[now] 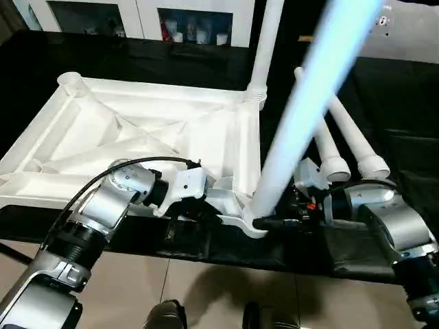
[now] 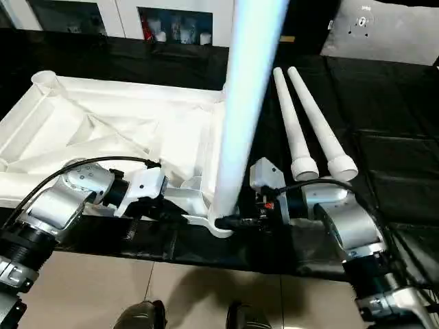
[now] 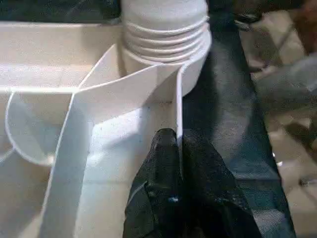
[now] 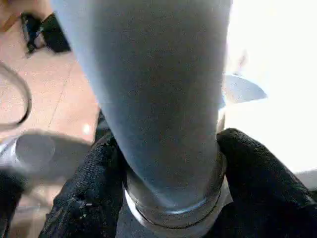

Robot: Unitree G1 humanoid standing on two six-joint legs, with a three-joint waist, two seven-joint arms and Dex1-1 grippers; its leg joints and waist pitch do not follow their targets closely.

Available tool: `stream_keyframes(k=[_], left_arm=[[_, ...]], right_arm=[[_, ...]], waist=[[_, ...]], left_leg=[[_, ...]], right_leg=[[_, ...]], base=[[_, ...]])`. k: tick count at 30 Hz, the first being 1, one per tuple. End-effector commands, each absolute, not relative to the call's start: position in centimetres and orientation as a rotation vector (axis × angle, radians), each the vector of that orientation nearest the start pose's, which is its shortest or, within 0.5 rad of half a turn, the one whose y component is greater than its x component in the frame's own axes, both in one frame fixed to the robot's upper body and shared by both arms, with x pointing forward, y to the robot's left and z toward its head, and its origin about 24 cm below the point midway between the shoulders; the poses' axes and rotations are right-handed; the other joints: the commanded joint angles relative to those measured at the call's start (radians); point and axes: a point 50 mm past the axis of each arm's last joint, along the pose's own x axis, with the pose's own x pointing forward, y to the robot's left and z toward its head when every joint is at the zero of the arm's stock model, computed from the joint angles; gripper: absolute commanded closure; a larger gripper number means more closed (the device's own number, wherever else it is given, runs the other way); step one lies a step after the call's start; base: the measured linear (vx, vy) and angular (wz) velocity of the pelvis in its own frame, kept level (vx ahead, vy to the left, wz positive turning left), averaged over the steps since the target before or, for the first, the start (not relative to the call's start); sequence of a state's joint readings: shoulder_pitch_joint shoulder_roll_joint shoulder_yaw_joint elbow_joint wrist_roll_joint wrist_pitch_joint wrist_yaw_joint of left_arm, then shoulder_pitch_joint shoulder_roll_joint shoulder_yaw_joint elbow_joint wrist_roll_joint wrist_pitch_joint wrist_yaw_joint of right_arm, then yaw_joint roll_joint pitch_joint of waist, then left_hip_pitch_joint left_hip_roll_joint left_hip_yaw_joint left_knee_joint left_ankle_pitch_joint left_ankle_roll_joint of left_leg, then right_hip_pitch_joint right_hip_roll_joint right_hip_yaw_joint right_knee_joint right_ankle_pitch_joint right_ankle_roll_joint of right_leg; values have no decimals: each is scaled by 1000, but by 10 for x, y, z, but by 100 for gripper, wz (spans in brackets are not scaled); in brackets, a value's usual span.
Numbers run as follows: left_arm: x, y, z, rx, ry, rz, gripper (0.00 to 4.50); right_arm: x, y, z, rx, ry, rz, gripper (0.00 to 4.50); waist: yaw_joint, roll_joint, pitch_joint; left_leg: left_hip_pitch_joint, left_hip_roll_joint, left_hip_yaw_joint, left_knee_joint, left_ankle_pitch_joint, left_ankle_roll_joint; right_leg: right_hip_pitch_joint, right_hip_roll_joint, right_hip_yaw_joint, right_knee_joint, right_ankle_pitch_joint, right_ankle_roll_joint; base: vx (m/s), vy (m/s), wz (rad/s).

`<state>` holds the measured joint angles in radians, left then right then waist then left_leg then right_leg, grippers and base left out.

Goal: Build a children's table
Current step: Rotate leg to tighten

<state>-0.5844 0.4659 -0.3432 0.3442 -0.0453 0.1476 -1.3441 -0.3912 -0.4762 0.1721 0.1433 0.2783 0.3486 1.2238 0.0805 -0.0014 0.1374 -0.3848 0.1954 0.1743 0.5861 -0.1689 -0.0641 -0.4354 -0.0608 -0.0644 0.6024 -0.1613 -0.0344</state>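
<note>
The children's table top (image 1: 137,130) lies upside down on the black cover, ribs facing up. One white leg (image 1: 264,48) stands upright in the far right corner socket. A second leg (image 1: 302,116) rises tilted from the near right corner socket. My right gripper (image 4: 168,198) grips this leg's base, a black finger (image 4: 94,188) pressed to each side. My left gripper (image 3: 177,141) is shut on the thin rim wall of the top, just beside that threaded socket (image 3: 166,39). Two loose legs (image 2: 295,130) (image 2: 322,127) lie side by side on the cover to the right.
The black table cover (image 1: 384,89) drapes over the front edge above a tiled floor (image 1: 206,288). White cabinets with glass doors (image 1: 192,27) stand behind. A grey panel (image 2: 384,27) sits at the back right.
</note>
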Motion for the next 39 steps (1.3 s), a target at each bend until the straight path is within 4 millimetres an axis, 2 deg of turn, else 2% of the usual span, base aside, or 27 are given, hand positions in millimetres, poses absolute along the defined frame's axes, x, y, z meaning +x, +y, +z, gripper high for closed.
stream_keyframes(k=[1, 2, 3, 5, 9, 10, 14, 16, 19, 21, 22, 24, 28, 30, 34, 38, 39], left_arm=[[310, 112, 99, 418, 272, -1408, 450], [313, 107, 100, 383, 267, -1340, 450], [317, 101, 101, 330, 261, -1238, 450], [319, 98, 102, 308, 256, -1194, 450], [327, 84, 102, 249, 271, -997, 450], [329, 82, 102, 247, 274, -966, 450], [337, 66, 108, 209, 252, -818, 450], [339, 59, 111, 219, 236, -804, 450], [336, 55, 112, 235, 234, -825, 450], [334, 57, 111, 252, 230, -853, 450], [334, 58, 110, 256, 230, -860, 450], [333, 61, 110, 267, 223, -872, 450], [332, 70, 107, 301, 222, -927, 450], [330, 79, 104, 325, 231, -983, 450], [327, 96, 101, 394, 238, -1098, 450], [325, 102, 99, 421, 250, -1147, 450], [321, 107, 99, 439, 252, -1226, 450]], right_arm=[[283, -135, 79, -81, 319, 1268, 189], [287, -130, 75, -72, 325, 1196, 190], [292, -123, 71, -43, 344, 1091, 191], [295, -120, 69, -23, 349, 1047, 191], [306, -100, 67, 46, 349, 874, 192], [308, -97, 67, 53, 354, 847, 192], [317, -83, 67, 27, 344, 695, 192], [321, -81, 70, 41, 297, 649, 123], [322, -81, 75, 76, 267, 627, 116], [321, -85, 79, 78, 240, 642, 82], [321, -87, 81, 75, 225, 652, 82], [321, -90, 83, 66, 212, 656, 72], [319, -109, 86, 16, 179, 679, 30], [318, -124, 88, -20, 165, 701, 11], [315, -153, 96, -121, 149, 806, 11], [313, -161, 99, -154, 151, 872, 11], [308, -165, 102, -188, 161, 958, 11]], waist=[[-9, -7, -79], [-13, -5, -78], [-23, -8, -74], [-32, -10, -77], [-48, -9, -74], [-47, -9, -74], [-49, -9, -80], [-48, -6, -82], [-46, -3, -85], [-47, -1, -87], [-46, 3, -87], [-46, 1, -87], [-48, -2, -82], [-44, -1, -82], [-42, -1, -82], [-43, 0, -85], [-41, 3, -85]], left_leg=[[15, 31, -5, -61, -134, 71], [13, 27, -6, -62, -143, 60], [9, 26, -7, -65, -142, 46], [9, 22, -8, -63, -146, 36], [7, 16, -7, -63, -142, 49], [9, 16, -7, -62, -139, 49], [11, 16, -5, -61, -110, 58], [11, 16, -2, -59, -106, 78], [6, 16, -5, -61, -88, 94], [7, 17, -5, -60, -71, 108], [8, 18, -5, -61, -71, 113], [6, 18, -4, -61, -75, 120], [7, 18, -4, -62, -108, 114], [9, 19, -4, -62, -114, 111], [10, 21, -4, -63, -109, 114], [8, 22, -4, -59, -90, 130], [8, 22, -5, -59, -86, 137]], right_leg=[[69, -73, 50, -68, -238, -215], [71, -74, 49, -72, -268, -204], [70, -71, 48, -75, -284, -199], [74, -72, 47, -77, -310, -185], [70, -68, 46, -88, -350, -159], [70, -68, 47, -88, -349, -155], [67, -65, 49, -82, -275, -173], [69, -65, 50, -80, -231, -180], [74, -66, 49, -75, -193, -181], [76, -64, 49, -71, -135, -196], [76, -65, 49, -71, -121, -203], [78, -65, 49, -70, -112, -207], [77, -65, 47, -77, -178, -195], [76, -67, 48, -81, -203, -183], [74, -66, 48, -77, -187, -185], [76, -66, 48, -68, -127, -212], [77, -68, 48, -66, -114, -222]], base=[[0, 0, 0], [0, 0, 0], [0, 0, 0], [0, 0, 0], [0, 0, 0], [0, 0, 0], [0, 0, 0], [0, 0, 0], [0, 0, 0], [0, 0, 0], [0, 0, 0], [0, 0, 0], [0, 0, 0], [0, 0, 0], [0, 0, 0], [0, 0, 0], [0, 0, 0]])
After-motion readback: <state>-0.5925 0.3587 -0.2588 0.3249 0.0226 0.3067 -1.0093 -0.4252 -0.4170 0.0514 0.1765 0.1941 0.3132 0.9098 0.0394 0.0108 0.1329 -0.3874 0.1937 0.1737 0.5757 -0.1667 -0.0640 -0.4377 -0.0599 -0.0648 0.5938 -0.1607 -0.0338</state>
